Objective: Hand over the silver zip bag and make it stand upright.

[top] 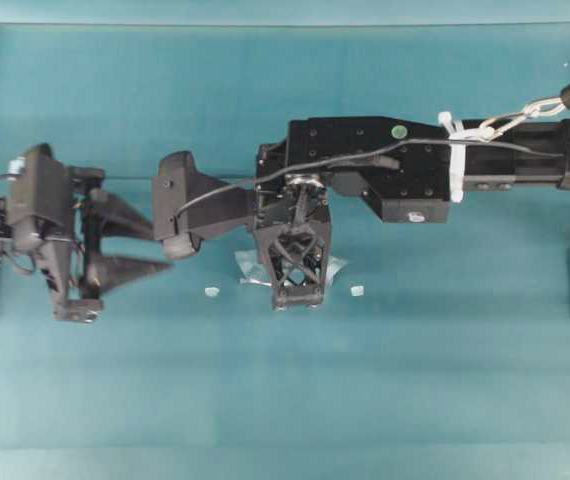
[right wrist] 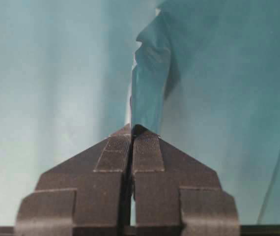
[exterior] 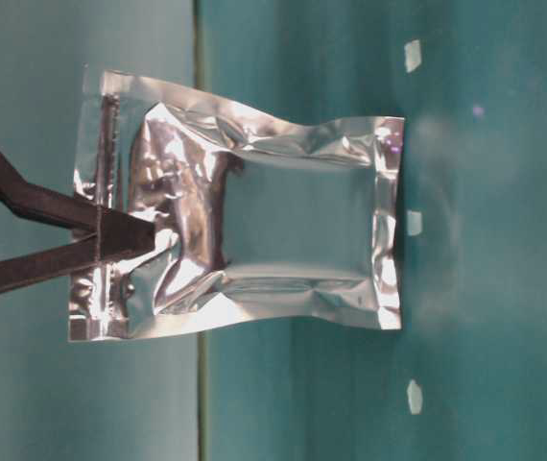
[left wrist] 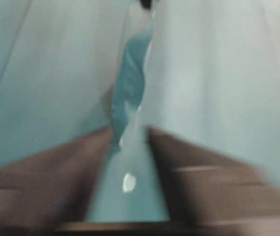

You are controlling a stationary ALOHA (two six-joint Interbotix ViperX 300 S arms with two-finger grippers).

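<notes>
Two pincers: right pincer (right wrist: 131, 129) clamps silver zip bag (exterior: 254, 202); left pincer (top: 125, 243) spread, empty; left-wrist view blurred.

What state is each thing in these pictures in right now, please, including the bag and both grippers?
silver zip bag: held by its zip end, far edge at the table, not lying flat.
right gripper: shut on the bag's zip end.
left gripper: open, clear of the bag, holding nothing.
white scraps: lying loose on the table near the bag.
</notes>
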